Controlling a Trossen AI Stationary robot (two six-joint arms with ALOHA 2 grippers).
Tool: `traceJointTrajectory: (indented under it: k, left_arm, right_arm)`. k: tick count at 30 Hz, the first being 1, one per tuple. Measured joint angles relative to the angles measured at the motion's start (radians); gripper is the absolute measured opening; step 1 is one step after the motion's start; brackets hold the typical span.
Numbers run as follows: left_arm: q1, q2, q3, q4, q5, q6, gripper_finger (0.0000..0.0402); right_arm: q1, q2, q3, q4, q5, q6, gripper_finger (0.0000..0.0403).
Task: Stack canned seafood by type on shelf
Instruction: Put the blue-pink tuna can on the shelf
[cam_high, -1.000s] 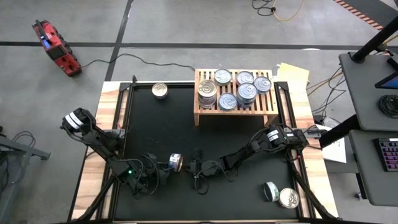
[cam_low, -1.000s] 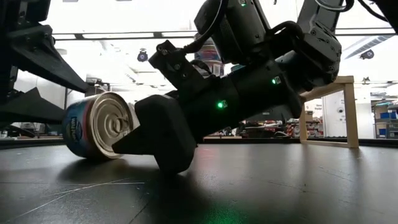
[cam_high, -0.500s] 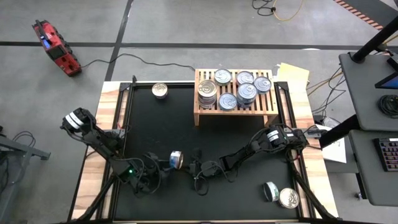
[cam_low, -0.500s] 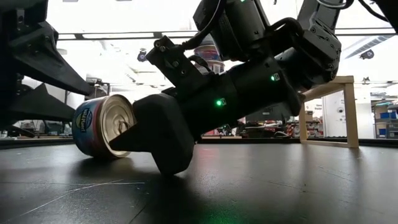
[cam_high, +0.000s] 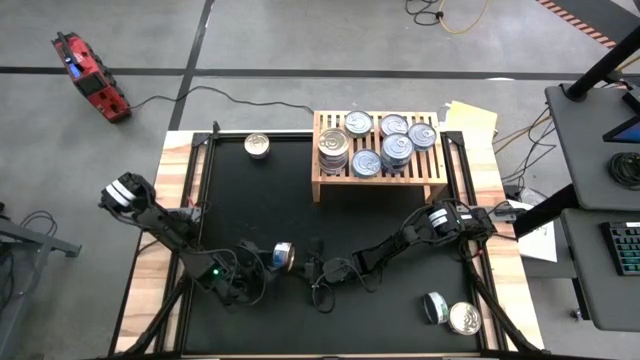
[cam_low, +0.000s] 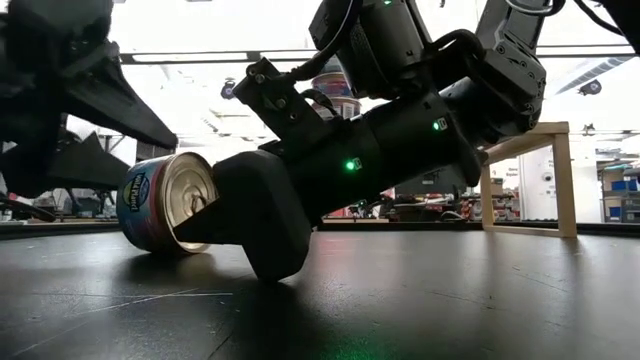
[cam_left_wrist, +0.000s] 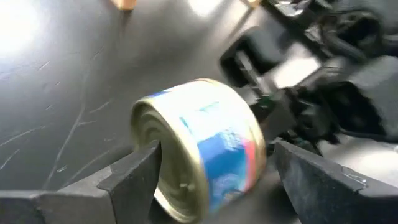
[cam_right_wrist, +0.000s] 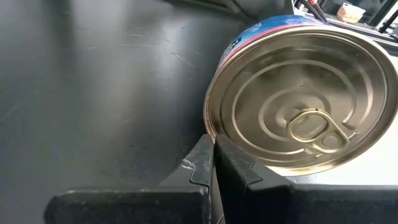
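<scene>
Blue-labelled tin (cam_high: 283, 257) on edge between spread left gripper (cam_high: 262, 262) fingers, closed right gripper (cam_high: 312, 268) against lid.

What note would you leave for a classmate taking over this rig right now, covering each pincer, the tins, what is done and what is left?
Left pincer: open, fingers either side of a blue tin lying on its side mid-mat, not gripping.
Right pincer: shut, tip pressed against that tin's lid.
Shelf: several tins on it, some in stacks.
Loose: one tin at the mat's far edge left of the shelf, two tins at the near right corner.
Left to do: stand the blue tin upright, shelve it with its kind, then the three loose ones.
</scene>
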Motion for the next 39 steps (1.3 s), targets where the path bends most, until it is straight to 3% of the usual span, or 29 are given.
traceJointTrajectory:
  k: [3,13,22,32,39]
  left_arm:
    - [0.015,0.0,-0.002,-0.023,0.019,-0.053,0.0297]
    - [0.023,0.0,0.007,-0.031,0.041,-0.012,0.0297]
    - [0.023,0.0,0.007,-0.044,0.05,0.001,0.0297]
    - [0.029,0.001,0.047,-0.072,0.076,0.072,0.0297]
    - [0.043,0.023,0.081,-0.181,0.102,0.013,0.0297]
  right_arm:
    - [-0.001,0.0,0.0,0.0,-0.001,0.002,0.0009]
    - [0.005,-0.001,0.013,-0.001,0.026,-0.049,0.0009]
    - [0.017,-0.068,0.006,-0.203,0.15,0.004,0.0009]
    - [0.001,-0.032,0.094,-0.164,0.066,-0.078,0.0009]
    - [-0.001,-0.005,0.122,-0.161,0.039,-0.074,0.0009]
